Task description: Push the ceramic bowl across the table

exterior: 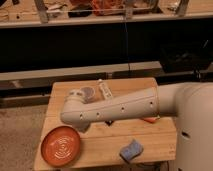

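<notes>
Ceramic bowl (61,146) sits at the near left corner of the table (150,137), its rim close to the front and left edges and its pale swirls facing up. The white arm (120,107) reaches in from the right across the middle of the top. The gripper (83,127) hangs below its rounded end, just beside the bowl's far right rim. It is mostly hidden there, but contact with the rim is unlikely. Its fingers are drawn together and hold nothing.

Judging by position, the bowl has little table left toward this corner, so there is little room for a push in that direction. Any travel that way would risk tipping it off the edge. A small cup (89,92) stands behind the arm and a blue sponge (131,150) lies near the front edge, both well clear of the bowl.
</notes>
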Motion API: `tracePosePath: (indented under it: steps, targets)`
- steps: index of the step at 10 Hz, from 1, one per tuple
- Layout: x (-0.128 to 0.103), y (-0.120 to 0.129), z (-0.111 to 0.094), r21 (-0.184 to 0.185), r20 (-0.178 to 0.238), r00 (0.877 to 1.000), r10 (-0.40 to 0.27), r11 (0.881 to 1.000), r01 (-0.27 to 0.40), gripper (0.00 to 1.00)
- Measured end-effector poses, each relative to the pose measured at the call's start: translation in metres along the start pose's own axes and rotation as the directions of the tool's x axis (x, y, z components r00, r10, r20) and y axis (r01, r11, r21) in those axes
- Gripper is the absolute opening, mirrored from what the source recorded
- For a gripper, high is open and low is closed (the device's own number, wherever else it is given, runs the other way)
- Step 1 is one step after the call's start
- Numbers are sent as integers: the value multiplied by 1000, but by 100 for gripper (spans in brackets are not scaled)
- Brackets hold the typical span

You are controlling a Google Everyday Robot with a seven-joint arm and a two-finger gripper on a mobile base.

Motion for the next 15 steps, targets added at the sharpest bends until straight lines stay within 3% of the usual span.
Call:
tracePosePath:
  steps: [15]
  targets:
    - [-37,-10,21,-10,77,996,-44,999,45,2]
